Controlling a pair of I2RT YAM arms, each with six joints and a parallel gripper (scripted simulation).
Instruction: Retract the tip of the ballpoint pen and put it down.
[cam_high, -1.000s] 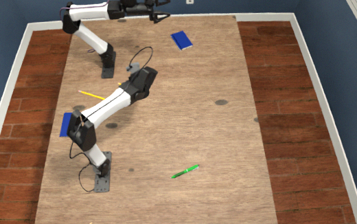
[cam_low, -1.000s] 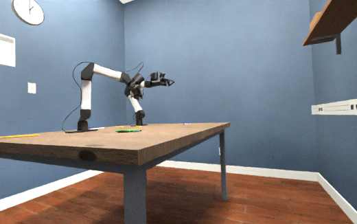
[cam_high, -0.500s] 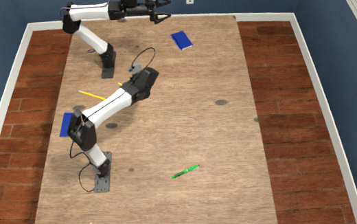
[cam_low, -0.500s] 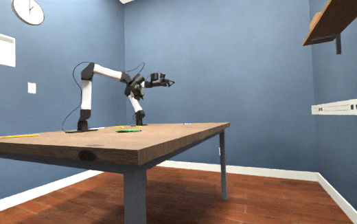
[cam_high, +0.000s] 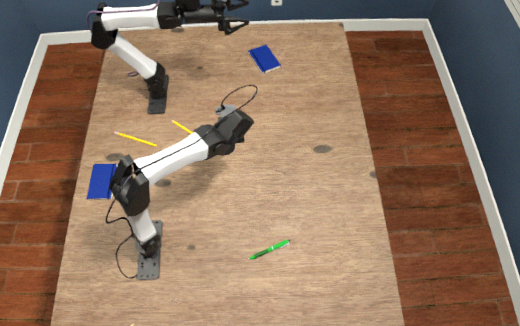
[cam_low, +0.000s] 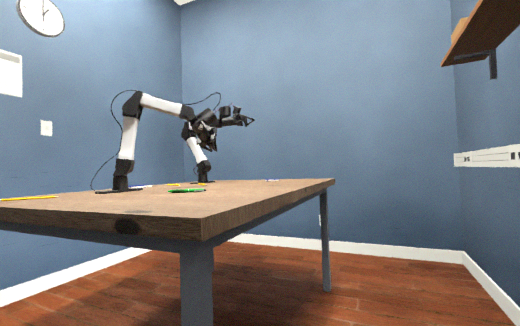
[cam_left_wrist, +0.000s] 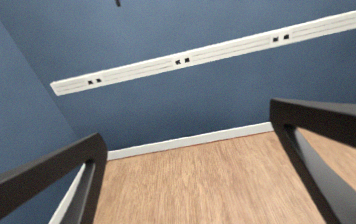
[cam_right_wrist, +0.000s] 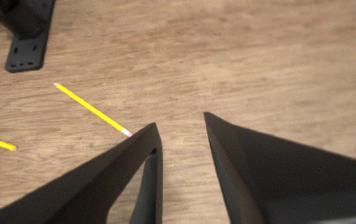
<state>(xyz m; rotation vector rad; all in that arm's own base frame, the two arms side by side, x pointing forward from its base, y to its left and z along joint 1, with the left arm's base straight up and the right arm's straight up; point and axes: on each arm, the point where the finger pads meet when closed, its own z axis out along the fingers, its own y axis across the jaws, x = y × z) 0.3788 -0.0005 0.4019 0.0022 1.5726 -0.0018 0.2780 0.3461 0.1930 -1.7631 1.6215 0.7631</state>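
The green ballpoint pen (cam_high: 270, 249) (cam_low: 186, 190) lies flat on the table, in front of the right arm's base. Its pointed end is toward the lower left in the top view; whether the tip is out is too small to tell. My right gripper (cam_right_wrist: 181, 127) (cam_low: 214, 149) is partly open with nothing between its fingers. It points down above the table, away from the pen, and the top view hides its fingers under the arm. My left gripper (cam_high: 247, 13) (cam_left_wrist: 182, 126) is wide open and empty, raised high near the table's far edge, far from the pen.
A blue notebook (cam_high: 265, 58) lies near the far edge; another blue notebook (cam_high: 102, 181) lies behind the right arm. A yellow pencil (cam_high: 136, 139) and a second yellow pencil (cam_high: 182, 127) (cam_right_wrist: 92, 108) lie between the arm bases. Another yellow pencil (cam_low: 30, 198) lies at the near edge in the exterior view.
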